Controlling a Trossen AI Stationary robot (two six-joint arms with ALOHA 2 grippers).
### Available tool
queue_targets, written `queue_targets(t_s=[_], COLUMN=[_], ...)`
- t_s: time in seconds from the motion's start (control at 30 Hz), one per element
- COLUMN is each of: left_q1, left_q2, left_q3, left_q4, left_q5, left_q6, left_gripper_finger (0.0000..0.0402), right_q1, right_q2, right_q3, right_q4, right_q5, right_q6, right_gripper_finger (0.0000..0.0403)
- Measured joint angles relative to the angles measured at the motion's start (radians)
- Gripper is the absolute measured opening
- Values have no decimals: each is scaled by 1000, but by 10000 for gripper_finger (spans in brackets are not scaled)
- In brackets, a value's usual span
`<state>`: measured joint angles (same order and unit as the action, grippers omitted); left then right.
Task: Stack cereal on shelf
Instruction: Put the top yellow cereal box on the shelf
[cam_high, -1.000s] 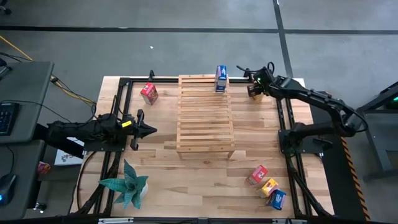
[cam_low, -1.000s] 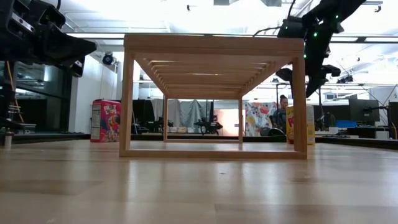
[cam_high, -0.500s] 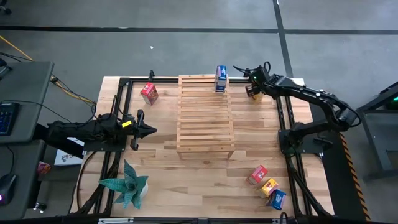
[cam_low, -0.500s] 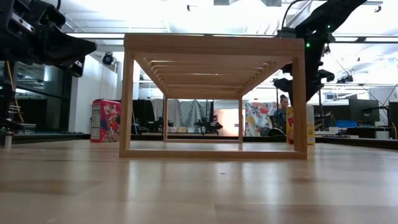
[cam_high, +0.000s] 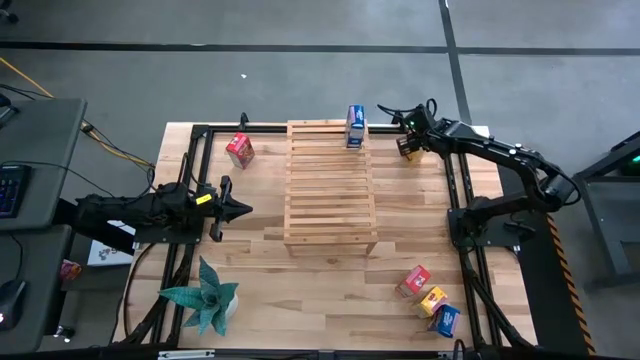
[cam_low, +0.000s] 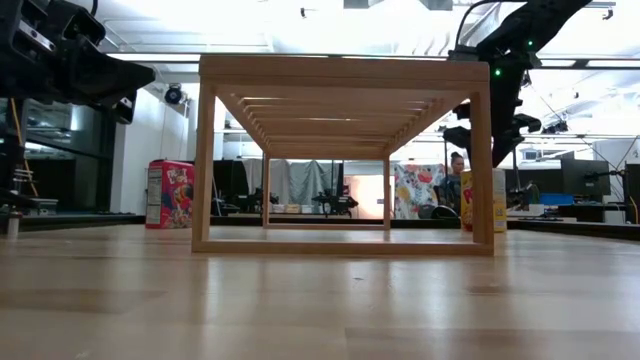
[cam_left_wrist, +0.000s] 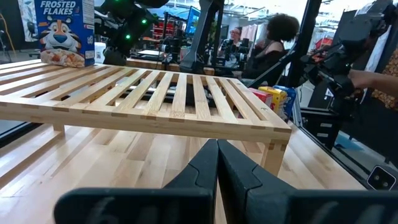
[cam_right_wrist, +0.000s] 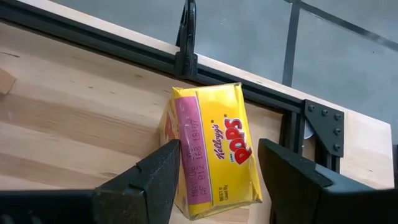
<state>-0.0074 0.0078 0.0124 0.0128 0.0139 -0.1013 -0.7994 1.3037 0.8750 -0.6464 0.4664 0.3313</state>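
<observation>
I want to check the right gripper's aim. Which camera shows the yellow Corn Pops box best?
The right wrist view: the yellow cardboard Corn Pops box stands in the middle of it, between the open right gripper fingers. The high view hides most of it under the gripper; the low view shows it upright behind the rack's post.

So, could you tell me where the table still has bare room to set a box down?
Most of the rack is bare; only the blue box stands at its far end. Bare tabletop lies between rack, plant and the three boxes at the near right corner, which is crowded.
</observation>
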Motion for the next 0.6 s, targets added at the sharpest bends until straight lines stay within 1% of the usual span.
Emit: queue_targets(t_s=[0.23, 0.33, 0.6], left_q1=[0, 0, 0], left_q2=[0, 0, 0], left_q3=[0, 0, 0], left_q4=[0, 0, 0], left_q5=[0, 0, 0], left_q6=[0, 0, 0], left_gripper_finger=[0, 0, 0], right_q1=[-5, -8, -8], right_q2=[0, 0, 0], right_q3=[0, 0, 0], right_q4=[0, 0, 0], right_q5=[46, 30, 31], right_q6=[0, 0, 30], right_gripper_finger=[209, 209, 209])
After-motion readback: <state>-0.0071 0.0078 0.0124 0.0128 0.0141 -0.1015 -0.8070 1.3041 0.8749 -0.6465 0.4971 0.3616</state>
